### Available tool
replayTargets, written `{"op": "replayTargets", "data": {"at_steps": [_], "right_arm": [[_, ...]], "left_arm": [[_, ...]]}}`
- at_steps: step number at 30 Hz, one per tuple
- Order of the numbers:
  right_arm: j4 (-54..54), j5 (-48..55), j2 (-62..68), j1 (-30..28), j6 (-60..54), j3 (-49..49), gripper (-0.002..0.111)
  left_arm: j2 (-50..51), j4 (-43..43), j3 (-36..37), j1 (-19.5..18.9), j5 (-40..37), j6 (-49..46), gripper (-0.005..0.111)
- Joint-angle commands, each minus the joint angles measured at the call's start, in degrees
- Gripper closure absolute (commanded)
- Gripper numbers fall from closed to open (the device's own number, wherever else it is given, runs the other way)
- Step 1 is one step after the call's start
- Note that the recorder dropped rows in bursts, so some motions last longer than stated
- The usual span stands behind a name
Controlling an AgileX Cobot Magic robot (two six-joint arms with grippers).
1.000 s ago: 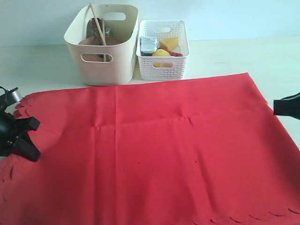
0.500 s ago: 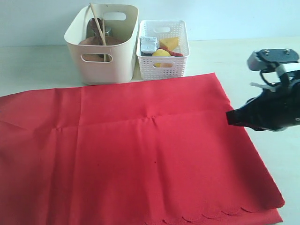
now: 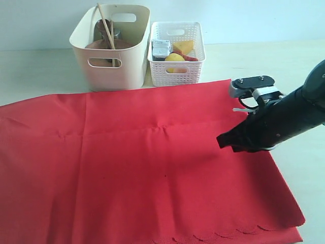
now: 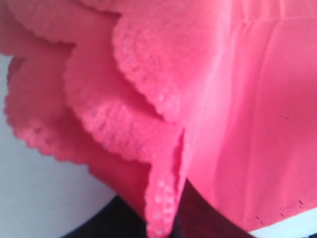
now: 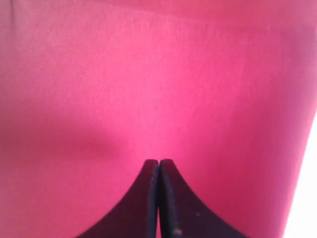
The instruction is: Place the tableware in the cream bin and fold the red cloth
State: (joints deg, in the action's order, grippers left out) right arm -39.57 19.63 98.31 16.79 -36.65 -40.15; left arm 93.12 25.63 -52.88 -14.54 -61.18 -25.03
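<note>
**fold could go crooked, or the cloth could slip**

the cloth (image 3: 152, 168) covers most of the table (image 3: 40, 71), lying flat with a few creases. it runs out of sight at the left and near sides. its far edge lies just in front of the bin (image 3: 133, 61) and the basket (image 3: 177, 73). a hard pull toward them could bunch fabric against their bases and nudge the lighter basket.

the bin stands at the back left. a plate (image 3: 101, 46) and chopsticks (image 3: 105, 25) are inside it, the sticks leaning up past the rim. no tableware lies out on the cloth, so i judge that half done and only the fold left.

the right claw (image 3: 223, 142) is over the cloth's right part, pointing left. its jaws are pressed together with nothing between them. i cannot tell whether it touches the fabric. closed like that it can only pin or push, and a sideways push would plough wrinkles instead of making a clean crease.

the left claw (image 4: 126, 223) is out of the room view. its own camera shows scalloped edge heaped right at its dark jaws. it is closed and looks pinched on that bunch, though the fabric hides the tips. the hold gathers several layers unevenly. if one layer slides out during a lift, the corner drops and the fold lands askew.
</note>
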Motion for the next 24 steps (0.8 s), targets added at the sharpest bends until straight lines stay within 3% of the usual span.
{"op": "replayTargets", "data": {"at_steps": [1,6,12,24], "right_arm": [[0.61,-0.67,2.51,0.2,0.38,-1.08,0.108],[0.61,-1.09,3.97,0.2,0.75,-1.08,0.108],[0.61,-0.97,5.58,0.2,0.75,-1.08,0.108],[0.61,-0.43,5.91,0.2,0.86,-1.08,0.108]], "left_arm": [[-1.11,4.71,-1.43,0.47,-3.55,-1.2,0.105],[-1.11,7.72,-1.43,2.16,-6.17,-3.39,0.105],[-1.11,10.91,-2.4,7.28,-8.33,-4.08,0.105],[-0.52,21.34,-11.55,16.12,-8.78,-3.01,0.105]]}}
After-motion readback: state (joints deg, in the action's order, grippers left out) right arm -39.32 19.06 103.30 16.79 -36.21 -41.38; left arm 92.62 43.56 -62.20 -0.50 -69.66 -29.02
